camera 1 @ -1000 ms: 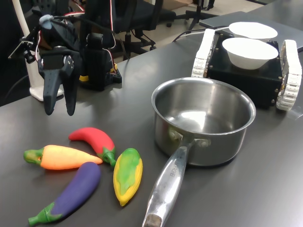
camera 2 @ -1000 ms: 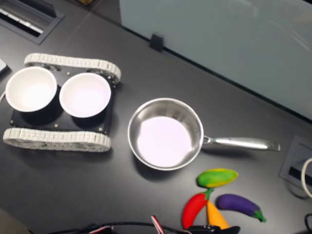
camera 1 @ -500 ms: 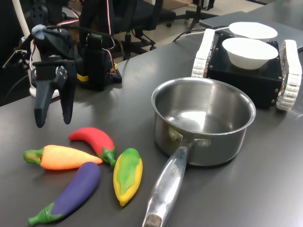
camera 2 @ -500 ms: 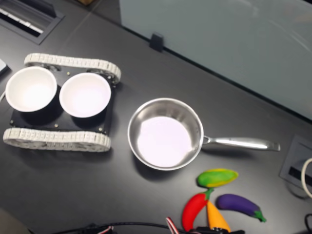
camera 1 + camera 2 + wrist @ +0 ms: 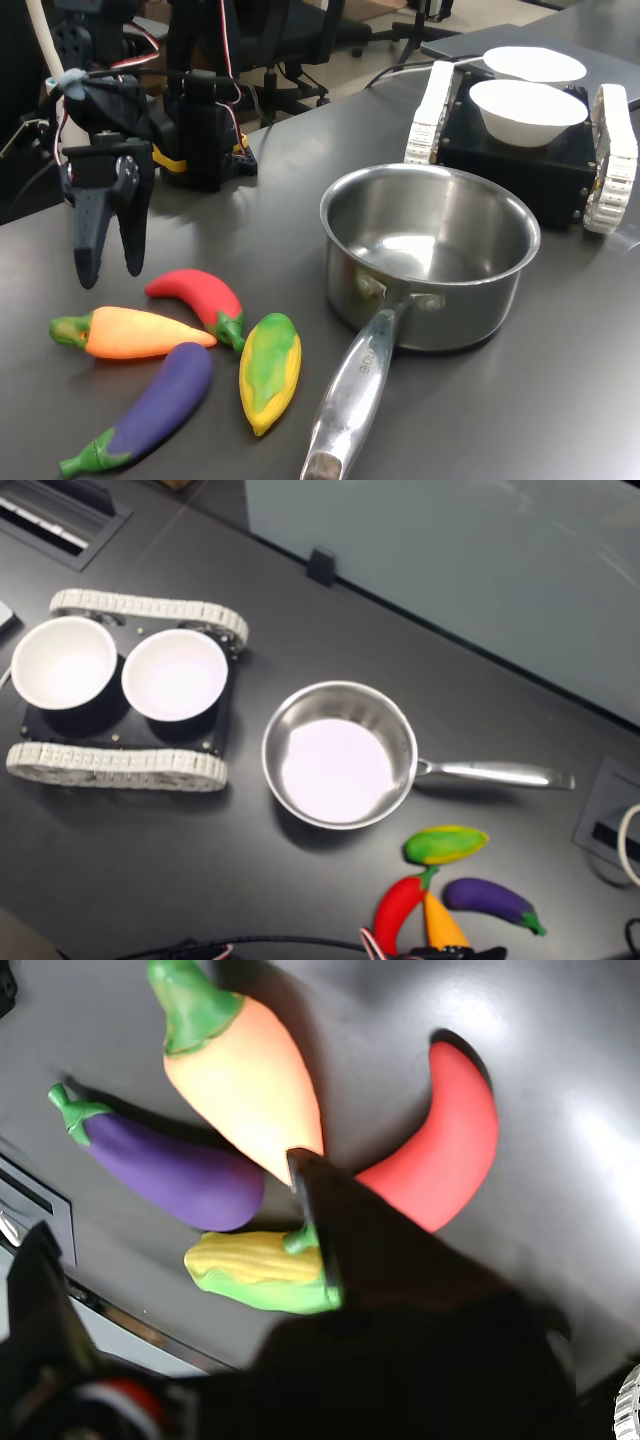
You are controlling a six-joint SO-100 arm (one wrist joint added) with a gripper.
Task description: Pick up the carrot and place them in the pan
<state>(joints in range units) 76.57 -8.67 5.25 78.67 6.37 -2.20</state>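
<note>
A: Working across the first exterior view from its left: where does the black two-fingered claw (image 5: 103,268) stand?

B: It hangs above the dark desk (image 5: 230,240), fingers pointing down and slightly parted, holding nothing. Just below it lies the tapered orange toy carrot with a green leafy stub (image 5: 128,333), flat on the desk.

A: And its neighbours?

B: A curved red toy chilli pepper (image 5: 200,296) sits just behind the carrot's tip, a purple toy eggplant (image 5: 150,405) just in front, then a yellow-green toy corn cob (image 5: 269,370). In the wrist view the four crowd together around the carrot's tip.

A: Further right?

B: The round shiny stainless-steel saucepan with its long handle (image 5: 430,255), empty, well apart from the carrot.

A: What could go wrong?

B: I judge the crowding is the risk. A descent toward the carrot's thin end could pinch the chilli or eggplant instead, or nudge them. The taper may also let the carrot slip out of the claw.
</note>
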